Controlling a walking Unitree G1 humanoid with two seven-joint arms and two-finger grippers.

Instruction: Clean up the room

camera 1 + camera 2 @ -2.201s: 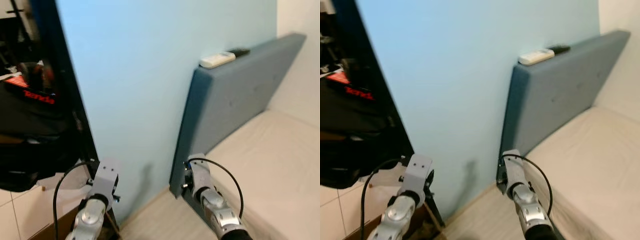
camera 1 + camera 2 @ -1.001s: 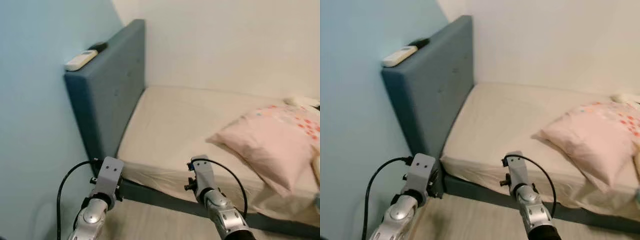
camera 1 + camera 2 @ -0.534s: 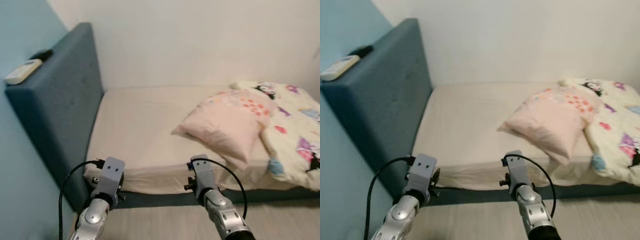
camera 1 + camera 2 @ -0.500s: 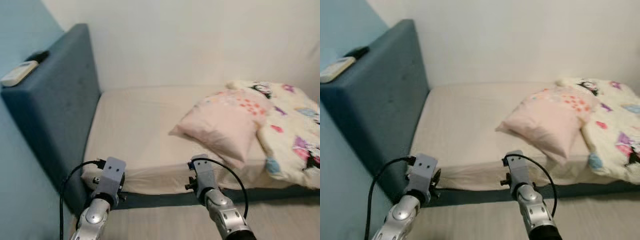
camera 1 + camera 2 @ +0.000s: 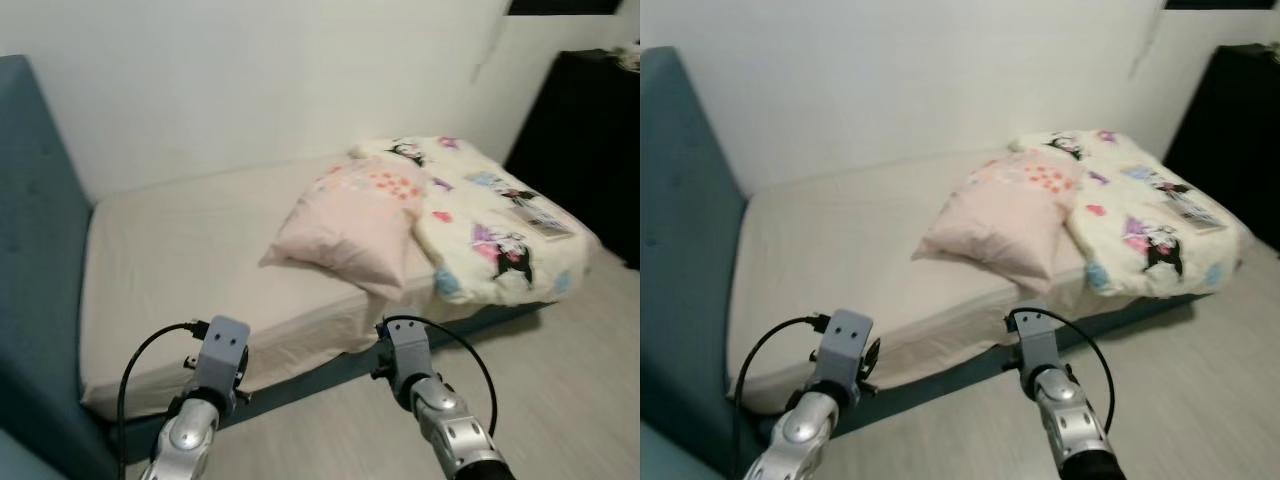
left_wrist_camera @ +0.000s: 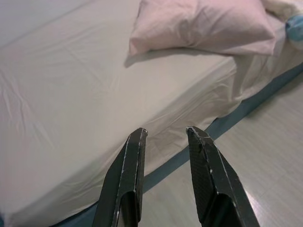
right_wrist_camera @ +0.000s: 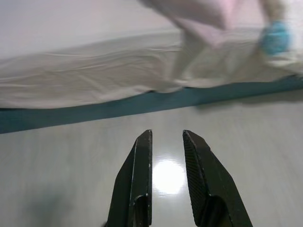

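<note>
**Robot faced a bed with both arms held low and nothing in hand**

A bed with a beige sheet filled the middle of the scene, running from the teal padded headboard at the left to the far right, where a cream cartoon-print blanket lay bunched over its foot end. The bed stood against a white wall, and a dark cabinet rose at the far right. Pale wood-look floor lay near the robot, with the bed's teal base showing as a strip under the hanging sheet. A pink pillow with small red marks sat tilted near the bed's middle, its right edge touching the blanket.

The left gripper hung in front of the bed's near edge, over the floor, its jaws spread and holding nothing. The right gripper pointed at the floor just before the bed's base, its jaws a little apart and likewise bare.
</note>
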